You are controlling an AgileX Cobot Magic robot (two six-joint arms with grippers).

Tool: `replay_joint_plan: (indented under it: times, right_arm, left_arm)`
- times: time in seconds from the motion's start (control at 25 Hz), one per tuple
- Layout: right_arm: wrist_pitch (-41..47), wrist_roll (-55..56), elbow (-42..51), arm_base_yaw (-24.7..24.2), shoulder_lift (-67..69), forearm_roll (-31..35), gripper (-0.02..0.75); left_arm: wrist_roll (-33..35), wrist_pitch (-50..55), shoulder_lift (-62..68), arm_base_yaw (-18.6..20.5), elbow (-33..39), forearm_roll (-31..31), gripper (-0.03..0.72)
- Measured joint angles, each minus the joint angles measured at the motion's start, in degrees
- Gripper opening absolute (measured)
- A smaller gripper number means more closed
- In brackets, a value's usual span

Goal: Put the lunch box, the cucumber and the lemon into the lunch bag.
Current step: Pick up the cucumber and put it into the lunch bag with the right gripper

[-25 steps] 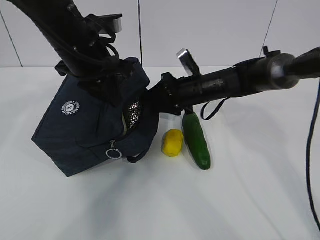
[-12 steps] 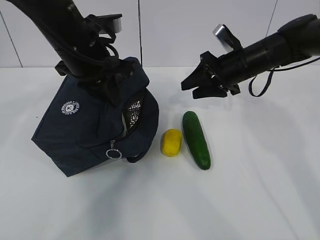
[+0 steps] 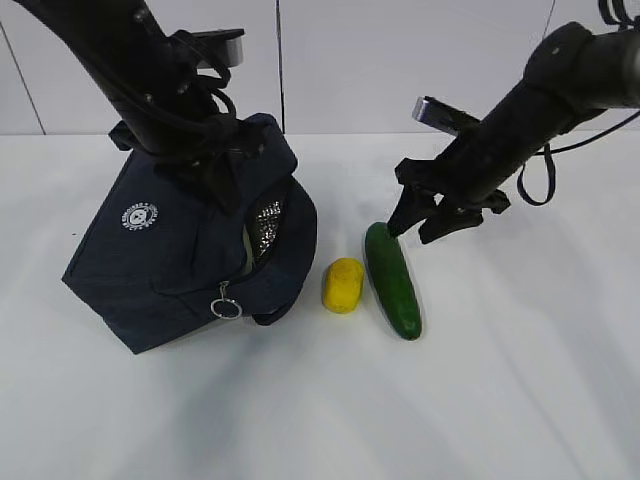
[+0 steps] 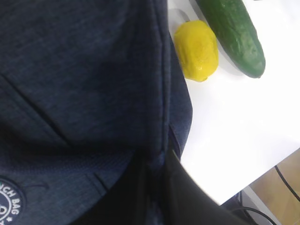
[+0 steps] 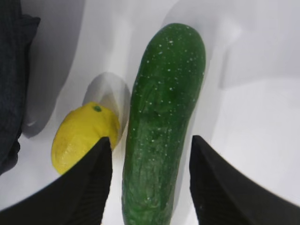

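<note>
The navy lunch bag (image 3: 170, 260) stands tilted at the left, its mouth facing right and showing silver lining (image 3: 268, 225). My left gripper (image 3: 222, 182) is shut on the fabric at the bag's top edge; in the left wrist view its dark fingers (image 4: 183, 197) pinch the cloth (image 4: 84, 70). The yellow lemon (image 3: 343, 285) lies just right of the bag, with the dark green cucumber (image 3: 393, 280) beside it. My right gripper (image 3: 410, 235) is open over the cucumber's far end. In the right wrist view its fingers stand either side of the cucumber (image 5: 164, 108), apart from it. The lunch box is hidden.
A silver ring pull (image 3: 229, 305) hangs at the bag's front. In the right wrist view the lemon (image 5: 82, 136) sits close to the left finger (image 5: 91, 183). The white table (image 3: 500, 400) extends to the front and right. A loose cable (image 3: 535, 175) hangs from the right arm.
My right arm drew back from the bag's mouth, swung up and to the right, then came down over the cucumber's far end. The left arm, bag, lemon and cucumber stayed put.
</note>
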Motion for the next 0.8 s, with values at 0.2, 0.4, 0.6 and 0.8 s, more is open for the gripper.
replay_joint_plan:
  times: [0.2, 0.4, 0.6, 0.8]
  right_arm:
    - [-3.36, 4.78, 0.00, 2.89, 0.00, -5.73, 0.400]
    - [-4.56, 6.62, -0.22, 4.06, 0.45, -6.68, 0.400]
    - [-4.83, 7.61, -0.44, 5.19, 2.71, -7.02, 0.400]
    - [-4.95, 8.49, -1.79, 6.25, 4.65, -7.01, 0.400]
  left_arm:
    - [0.23, 0.13, 0.00, 0.00, 0.00, 0.00, 0.019]
    - [0.25, 0.20, 0.00, 0.00, 0.00, 0.16, 0.019]
    - [0.35, 0.20, 0.00, 0.00, 0.00, 0.14, 0.019]
    - [0.47, 0.26, 0.00, 0.00, 0.00, 0.14, 0.019]
